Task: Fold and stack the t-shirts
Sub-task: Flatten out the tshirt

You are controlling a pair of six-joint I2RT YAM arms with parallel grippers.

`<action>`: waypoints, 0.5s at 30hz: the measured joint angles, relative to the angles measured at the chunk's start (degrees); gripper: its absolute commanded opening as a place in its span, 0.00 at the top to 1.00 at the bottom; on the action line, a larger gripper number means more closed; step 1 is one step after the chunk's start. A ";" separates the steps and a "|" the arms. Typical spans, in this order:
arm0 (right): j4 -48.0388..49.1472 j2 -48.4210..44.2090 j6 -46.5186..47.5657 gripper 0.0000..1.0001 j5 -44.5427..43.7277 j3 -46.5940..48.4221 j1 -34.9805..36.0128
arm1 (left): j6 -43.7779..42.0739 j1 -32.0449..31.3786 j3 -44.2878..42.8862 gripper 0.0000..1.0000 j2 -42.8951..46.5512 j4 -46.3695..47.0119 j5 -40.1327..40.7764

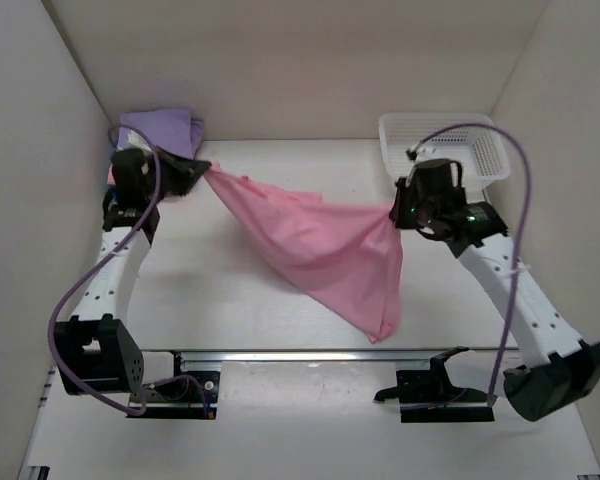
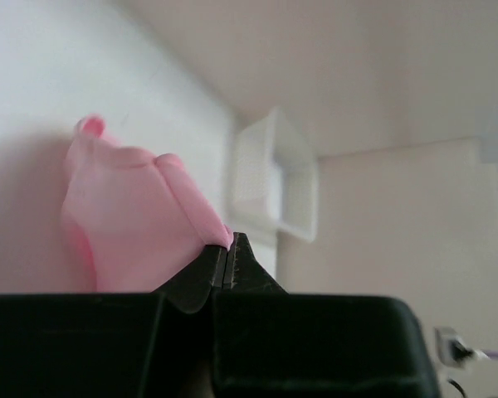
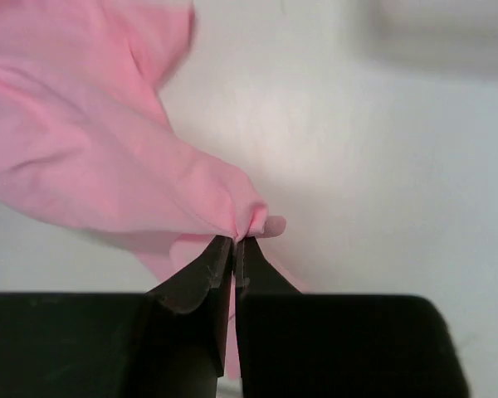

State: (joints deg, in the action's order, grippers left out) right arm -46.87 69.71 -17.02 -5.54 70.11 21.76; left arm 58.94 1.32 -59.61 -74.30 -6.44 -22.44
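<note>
Pink shirt (image 1: pixel 325 245) is up off the table (image 1: pixel 220 310), strung between the two arms. The left gripper (image 1: pixel 202 170) is pinched tight on one corner at the far left. The right gripper (image 1: pixel 395 212) is clamped on another corner at the right, jaws together, with a small nub of cloth poking past the tips. The cloth sags between them and hangs in a long point toward the rail (image 1: pixel 310 353) at the near edge; whether that tip touches the table, I cannot tell.

Around it: a folded lavender shirt (image 1: pixel 160 128) sits in the far left corner against the wall, just behind the left gripper, and the wrist covers its near edge. A white mesh basket (image 1: pixel 470 150) stands at the far right, just behind the right gripper. That wrist overlaps the basket's near left corner, and the arm's purple cable (image 1: pixel 525 200) arcs over the basket.

The count: more than two shirts in view, one pink, one lavender and others under the lavender one. One basket. Two arms, each trailing one purple cable.
</note>
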 measured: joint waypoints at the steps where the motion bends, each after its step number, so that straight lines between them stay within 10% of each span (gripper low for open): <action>1: 1.95 -1.73 1.53 1.00 0.31 4.35 0.31 | -0.04 0.74 -3.37 1.00 -0.02 0.44 -0.20; 15: 6.75 -18.60 8.52 1.00 9.22 11.17 -6.73 | -7.56 2.49 -28.46 1.00 13.29 -9.92 2.14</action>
State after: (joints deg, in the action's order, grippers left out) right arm -40.12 51.11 -8.49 3.68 81.28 15.03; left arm 51.37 3.81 -88.07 -61.01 -16.36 -20.29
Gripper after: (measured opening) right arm 0.011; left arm 0.020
